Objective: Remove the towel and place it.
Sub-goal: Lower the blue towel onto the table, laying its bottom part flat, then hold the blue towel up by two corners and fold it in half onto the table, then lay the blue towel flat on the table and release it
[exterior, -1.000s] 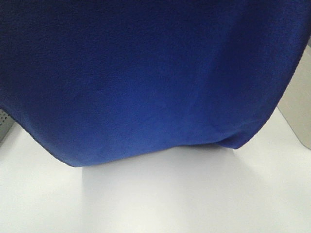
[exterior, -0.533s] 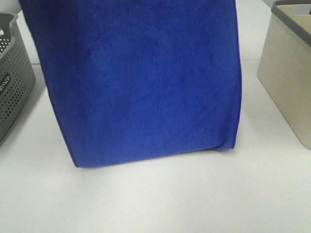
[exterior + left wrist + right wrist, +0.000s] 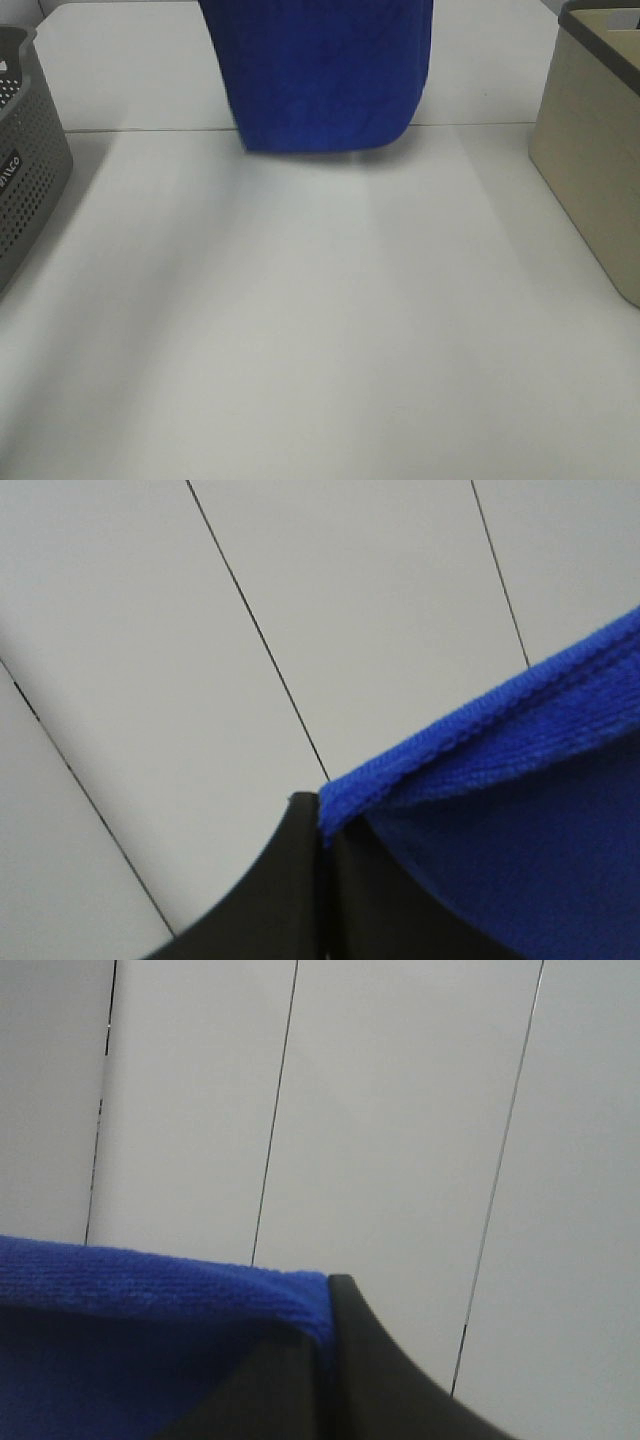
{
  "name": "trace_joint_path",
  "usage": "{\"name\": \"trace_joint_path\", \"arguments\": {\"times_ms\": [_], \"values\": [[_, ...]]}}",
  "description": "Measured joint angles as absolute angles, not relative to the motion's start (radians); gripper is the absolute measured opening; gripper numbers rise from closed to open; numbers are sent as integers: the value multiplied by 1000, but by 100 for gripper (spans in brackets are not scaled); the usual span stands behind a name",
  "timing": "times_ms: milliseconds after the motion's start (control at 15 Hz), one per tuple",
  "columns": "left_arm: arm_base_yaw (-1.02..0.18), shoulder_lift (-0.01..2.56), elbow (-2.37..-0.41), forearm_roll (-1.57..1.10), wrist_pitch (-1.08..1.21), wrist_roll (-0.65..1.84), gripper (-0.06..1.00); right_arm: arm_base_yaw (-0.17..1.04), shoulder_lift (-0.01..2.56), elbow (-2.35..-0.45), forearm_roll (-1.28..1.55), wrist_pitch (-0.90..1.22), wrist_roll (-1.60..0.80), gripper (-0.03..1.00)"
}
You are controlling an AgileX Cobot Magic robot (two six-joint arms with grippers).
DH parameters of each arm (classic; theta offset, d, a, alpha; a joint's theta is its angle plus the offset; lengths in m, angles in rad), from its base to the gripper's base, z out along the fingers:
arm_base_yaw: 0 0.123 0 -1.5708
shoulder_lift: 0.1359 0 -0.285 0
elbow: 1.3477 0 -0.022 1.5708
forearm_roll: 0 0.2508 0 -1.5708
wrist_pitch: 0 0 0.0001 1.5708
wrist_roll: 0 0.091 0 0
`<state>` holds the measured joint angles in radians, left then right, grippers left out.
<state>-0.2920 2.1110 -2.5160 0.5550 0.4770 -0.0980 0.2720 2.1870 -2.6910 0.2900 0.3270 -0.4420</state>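
Note:
The royal-blue towel (image 3: pixel 320 75) hangs at the top middle of the exterior high view, its lower hem just above the far part of the white table (image 3: pixel 300 320). Both arms are out of that view. In the left wrist view my left gripper (image 3: pixel 322 825) is shut on the towel's stitched edge (image 3: pixel 470 740). In the right wrist view my right gripper (image 3: pixel 325 1305) is shut on another part of the towel's edge (image 3: pixel 150 1275). Both wrist cameras face white panelled surfaces behind the cloth.
A grey perforated basket (image 3: pixel 25 160) stands at the left edge of the table. A beige bin with a grey rim (image 3: pixel 595 140) stands at the right edge. Open white tabletop lies between them.
The towel has drawn away from the camera and upward. It filled the view a second ago and now covers only the top middle, uncovering both containers and the table.

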Motion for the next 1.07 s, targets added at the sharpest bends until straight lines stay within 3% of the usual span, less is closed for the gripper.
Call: {"name": "trace_joint_path", "arguments": {"times_ms": [333, 600, 733, 1067], "values": [[-298, 2198, -2587, 432, 556, -36, 0, 195, 2236, -2604, 351, 443, -456, 2], [-332, 2233, -2572, 219, 1135, 107, 0, 157, 2260, -2537, 344, 954, -455, 2], [-354, 2228, -2553, 190, 1210, 109, 0, 154, 2259, -2536, 335, 1180, -455, 2], [-363, 2068, -2162, 121, 1211, 94, 0, 153, 2151, -2296, 311, 1215, -428, 2]]}}
